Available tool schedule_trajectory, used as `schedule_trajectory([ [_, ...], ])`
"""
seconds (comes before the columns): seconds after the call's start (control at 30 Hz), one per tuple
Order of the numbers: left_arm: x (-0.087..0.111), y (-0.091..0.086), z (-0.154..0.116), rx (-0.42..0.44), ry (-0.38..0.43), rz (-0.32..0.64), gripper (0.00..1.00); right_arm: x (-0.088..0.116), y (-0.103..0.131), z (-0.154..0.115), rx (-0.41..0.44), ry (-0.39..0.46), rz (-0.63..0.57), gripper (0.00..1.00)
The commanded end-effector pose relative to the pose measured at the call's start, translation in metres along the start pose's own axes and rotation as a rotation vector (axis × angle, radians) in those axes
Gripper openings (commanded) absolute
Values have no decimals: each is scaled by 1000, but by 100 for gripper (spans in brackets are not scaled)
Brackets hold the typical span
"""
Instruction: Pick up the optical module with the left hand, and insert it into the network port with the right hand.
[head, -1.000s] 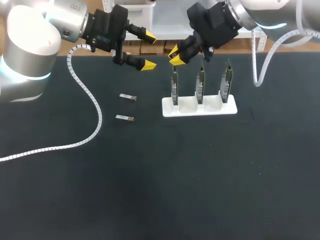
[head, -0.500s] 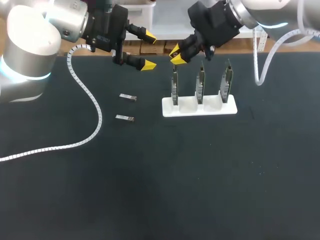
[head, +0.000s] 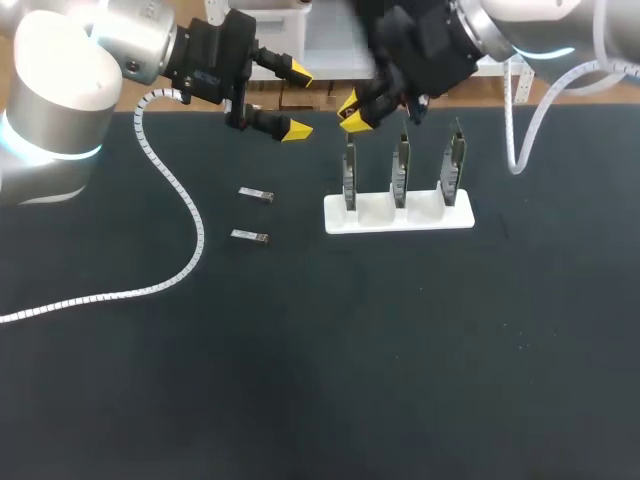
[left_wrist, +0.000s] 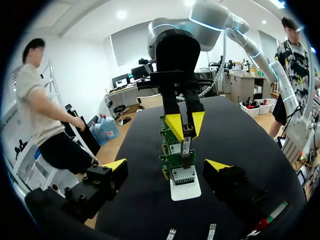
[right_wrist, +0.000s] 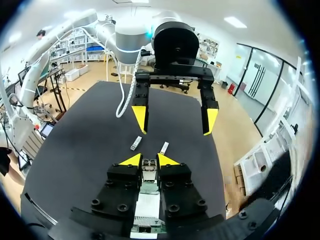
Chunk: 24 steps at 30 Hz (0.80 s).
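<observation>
The optical module (right_wrist: 149, 169) is a slim silver piece pinched upright between the yellow tips of the right gripper (right_wrist: 148, 161), both fingers pressing its sides. In the left wrist view it hangs from those tips straight above the network port (left_wrist: 183, 175) on the end circuit board (head: 349, 172). Its lower end is at the board's top edge, and whether it has entered the port cannot be told. That board stands first of three in a white holder (head: 400, 217), on the side toward the left arm, with the right gripper (head: 352, 110) just over it. The left gripper (head: 298, 101) hangs near it above the back of the black table (head: 400, 350) – fingers spread wide, nothing between them. Two spare modules (head: 256, 194) (head: 249, 236) lie flat on the table beside the holder, below the left gripper and well apart from it.
</observation>
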<state>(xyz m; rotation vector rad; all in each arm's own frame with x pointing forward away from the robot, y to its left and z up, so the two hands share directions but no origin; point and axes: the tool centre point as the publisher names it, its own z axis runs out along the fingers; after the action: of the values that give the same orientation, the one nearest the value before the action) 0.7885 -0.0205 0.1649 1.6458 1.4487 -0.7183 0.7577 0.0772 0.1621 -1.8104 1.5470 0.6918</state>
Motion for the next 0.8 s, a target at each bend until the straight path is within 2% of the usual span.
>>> schedule_trajectory([
  [0.03, 0, 2, 0, 5, 4, -1, 100, 1, -1, 1, -4, 1, 0, 0],
  [0.8, 0, 2, 0, 5, 4, -1, 100, 17, 4, 11, 17, -47, 31, 0],
])
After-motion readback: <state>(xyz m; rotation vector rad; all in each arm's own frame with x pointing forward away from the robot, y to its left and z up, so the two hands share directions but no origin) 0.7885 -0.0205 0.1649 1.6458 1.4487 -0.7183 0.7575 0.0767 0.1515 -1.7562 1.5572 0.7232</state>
